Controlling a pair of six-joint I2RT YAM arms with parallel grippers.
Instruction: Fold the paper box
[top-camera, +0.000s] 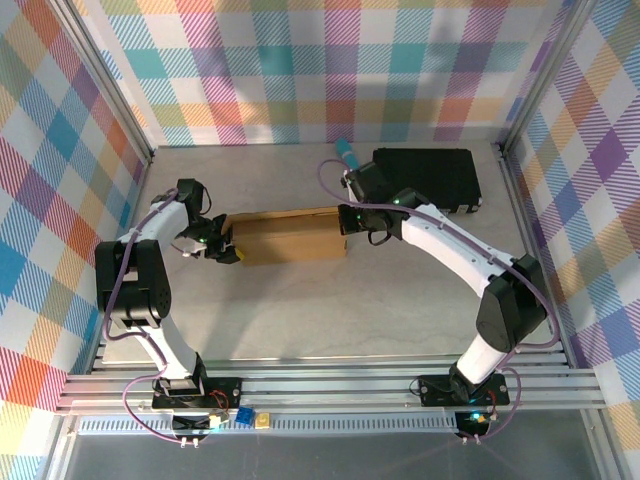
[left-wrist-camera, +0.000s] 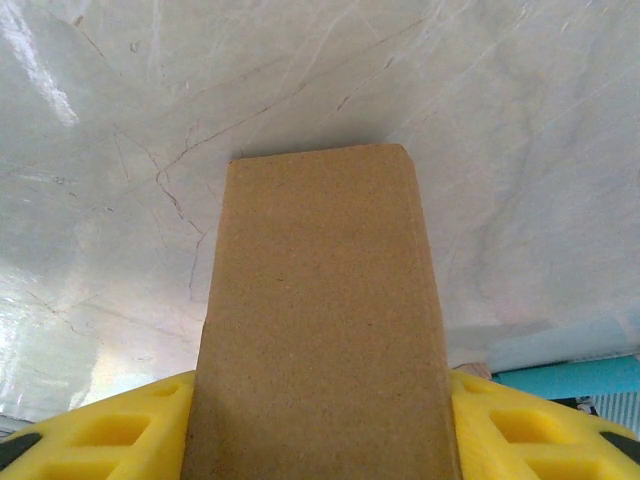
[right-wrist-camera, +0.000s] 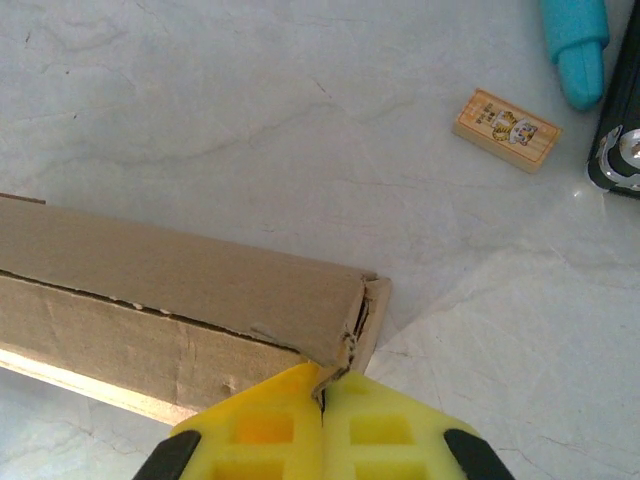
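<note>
The paper box (top-camera: 290, 237) is lying long and low near the middle of the pale table (top-camera: 300, 320), running left to right between the two arms. The left gripper (top-camera: 222, 248) is clasping its left end. In the left wrist view the brown cardboard (left-wrist-camera: 320, 300) is filling the gap, with the yellow fingers (left-wrist-camera: 110, 430) lying against both of its sides.

The right gripper (top-camera: 350, 222) is sitting at the box's right end. Seen from its wrist, its yellow fingers (right-wrist-camera: 260, 425) are pressed together right at the box's torn corner (right-wrist-camera: 345, 350) and touching it. I cannot tell whether a thin edge of cardboard is caught between them. A seam is gaping along the box's length there.

Beyond the box's right end a black case (top-camera: 425, 178) is lying at the far right of the table. A teal marker-like thing (right-wrist-camera: 575, 45) is lying just beside it, and a small wooden block with a printed picture (right-wrist-camera: 506, 130) is resting near both.
</note>
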